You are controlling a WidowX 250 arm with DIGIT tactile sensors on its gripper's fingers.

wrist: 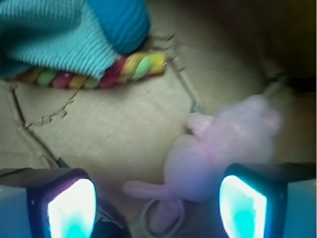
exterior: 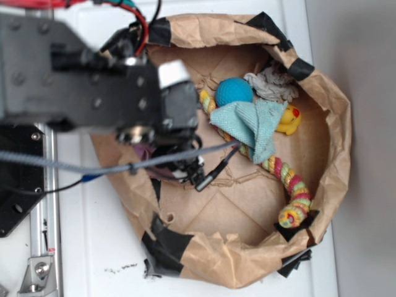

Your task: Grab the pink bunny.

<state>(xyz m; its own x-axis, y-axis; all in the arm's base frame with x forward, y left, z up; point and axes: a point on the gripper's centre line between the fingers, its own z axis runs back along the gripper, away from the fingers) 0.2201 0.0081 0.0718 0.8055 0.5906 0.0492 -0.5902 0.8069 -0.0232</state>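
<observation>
Over the paper-lined basket [exterior: 334, 124] we hang our claw [wrist: 157, 201] with its jaws spread wide and nothing between them, low above the brown paper floor. Going left to right in the wrist view, the left finger [wrist: 67, 203] stands over bare paper, then comes the gap, then the pink bunny [wrist: 218, 148], then the right finger [wrist: 247, 201], which overlaps the bunny's edge. So the bunny sits off-centre, toward our right finger and slightly ahead, its whitish loop [wrist: 161, 218] trailing into the gap. Farther ahead and left lie the teal cloth [wrist: 49, 34], blue ball [wrist: 121, 20] and braided rope [wrist: 94, 72], well clear. We judge a small rightward shift is needed before closing.
</observation>
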